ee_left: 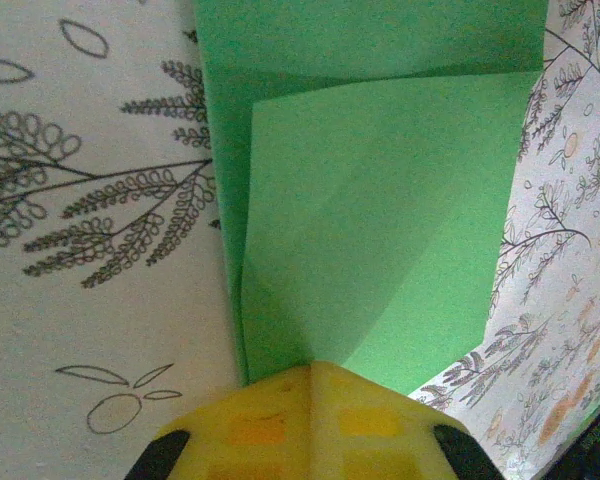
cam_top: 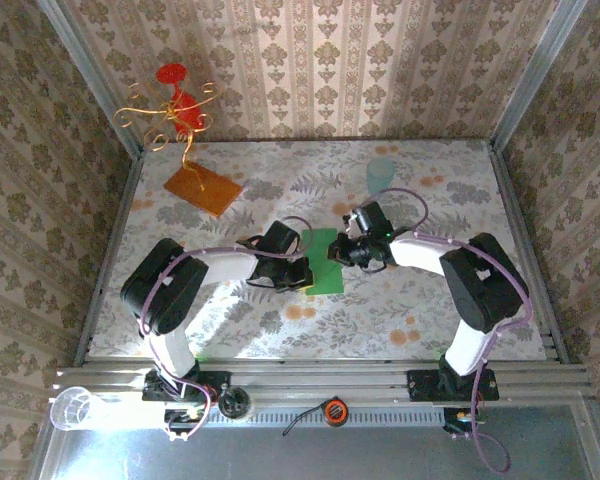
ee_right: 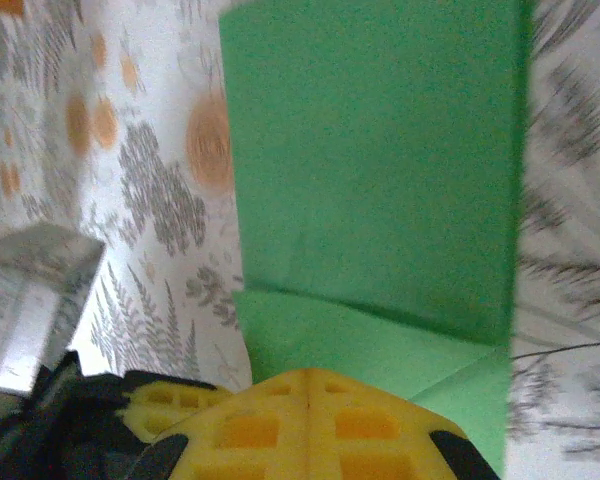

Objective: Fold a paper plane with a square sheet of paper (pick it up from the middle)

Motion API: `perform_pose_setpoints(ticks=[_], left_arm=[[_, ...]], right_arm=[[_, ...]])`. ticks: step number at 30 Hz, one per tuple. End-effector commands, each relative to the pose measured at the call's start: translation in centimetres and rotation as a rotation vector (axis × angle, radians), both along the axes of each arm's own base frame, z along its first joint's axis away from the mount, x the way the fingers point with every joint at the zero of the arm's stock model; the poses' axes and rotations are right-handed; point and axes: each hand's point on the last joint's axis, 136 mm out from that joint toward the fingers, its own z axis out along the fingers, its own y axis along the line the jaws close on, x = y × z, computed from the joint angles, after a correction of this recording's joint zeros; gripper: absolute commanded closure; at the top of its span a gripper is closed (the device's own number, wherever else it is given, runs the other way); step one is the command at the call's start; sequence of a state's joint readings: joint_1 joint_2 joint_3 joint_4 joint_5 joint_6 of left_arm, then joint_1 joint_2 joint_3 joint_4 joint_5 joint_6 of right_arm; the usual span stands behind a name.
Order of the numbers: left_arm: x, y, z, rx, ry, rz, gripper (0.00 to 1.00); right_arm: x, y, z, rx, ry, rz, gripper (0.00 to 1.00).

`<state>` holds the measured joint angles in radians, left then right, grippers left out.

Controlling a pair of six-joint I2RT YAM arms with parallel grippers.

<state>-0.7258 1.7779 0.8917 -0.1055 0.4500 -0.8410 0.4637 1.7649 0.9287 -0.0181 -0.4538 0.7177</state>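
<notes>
Left hand (ee_left: pixel 310 368) and right hand (ee_right: pixel 308 374), both pressed together, touch the paper plane (ee_left: pixel 380 230) ahead; I reckon a skewed push crumples it.

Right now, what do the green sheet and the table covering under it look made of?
Green sheet: thin matte paper, judging by its crisp creases and flat overlapping flaps. Table covering: a matte printed sheet with leaves and flowers, cloth or paper; the look leaves that open.
</notes>
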Motion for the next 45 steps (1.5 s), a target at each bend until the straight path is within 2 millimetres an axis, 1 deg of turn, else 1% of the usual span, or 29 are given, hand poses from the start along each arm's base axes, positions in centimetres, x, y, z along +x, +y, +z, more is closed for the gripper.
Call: perform_pose_setpoints(ticks=[1, 3, 5, 8, 12, 14, 16, 18, 24, 27, 30, 34, 36, 37, 40, 42, 45], left_arm=[[-2.6, 2.7, -3.3, 0.159, 0.097, -0.025, 1.00], [-2.4, 2.4, -2.9, 0.147, 0.086, -0.033, 1.00], [-2.0, 2.0, -2.3, 0.132, 0.073, -0.038, 1.00], [-1.1, 0.9, -0.6, 0.090, 0.029, -0.042, 1.00], [0.4, -1.0, 2.3, -0.007, -0.050, -0.038, 1.00], [0.9, -1.7, 3.1, -0.047, -0.072, -0.037, 0.98], [1.2, -2.3, 3.1, -0.065, -0.073, -0.044, 0.95], [1.3, -2.5, 2.4, -0.056, -0.054, -0.049, 0.94], [1.9, -2.9, 0.9, -0.032, -0.027, -0.044, 0.94], [1.6, -2.8, 0.3, -0.014, -0.008, -0.058, 0.94], [0.4, -1.8, -0.6, 0.016, 0.022, -0.059, 0.95], [-2.0, 0.8, -1.9, 0.068, 0.067, -0.046, 0.95], [-2.9, 2.0, -2.1, 0.098, 0.081, -0.034, 0.93], [-3.4, 2.5, -2.1, 0.109, 0.096, -0.026, 0.90], [-4.0, 3.1, -1.1, 0.099, 0.094, 0.000, 0.86], [-3.7, 3.0, -0.2, 0.087, 0.070, 0.006, 0.84], [-2.5, 2.2, 1.4, 0.066, 0.020, -0.002, 0.82]], right_arm=[[-0.7, 0.7, -1.7, 0.010, 0.064, 0.009, 0.99], [-0.7, 0.8, -2.2, 0.006, 0.076, 0.009, 0.99], [-0.7, 0.5, -2.9, -0.016, 0.093, -0.001, 0.99], [-0.9, -0.1, -4.0, -0.059, 0.120, -0.015, 0.99], [-1.3, -0.7, -5.4, -0.099, 0.155, -0.029, 0.99], [-1.5, -0.8, -5.8, -0.104, 0.167, -0.030, 0.99], [-1.6, -0.9, -6.0, -0.107, 0.176, -0.033, 0.99], [-1.7, -0.9, -6.2, -0.109, 0.183, -0.036, 0.99], [-1.8, -1.0, -6.6, -0.111, 0.194, -0.035, 0.99], [-1.9, -1.1, -6.7, -0.123, 0.198, -0.036, 0.99], [-1.9, -1.5, -6.9, -0.141, 0.202, -0.040, 0.99], [-1.9, -1.8, -7.1, -0.161, 0.205, -0.042, 0.99], [-1.9, -2.0, -7.2, -0.170, 0.209, -0.040, 0.99], [-1.9, -2.1, -7.1, -0.174, 0.208, -0.038, 0.99], [-1.9, -2.2, -7.0, -0.182, 0.205, -0.033, 0.99], [-1.9, -1.8, -6.6, -0.166, 0.199, -0.020, 0.99], [-1.6, -0.8, -5.2, -0.119, 0.169, 0.009, 0.98]])
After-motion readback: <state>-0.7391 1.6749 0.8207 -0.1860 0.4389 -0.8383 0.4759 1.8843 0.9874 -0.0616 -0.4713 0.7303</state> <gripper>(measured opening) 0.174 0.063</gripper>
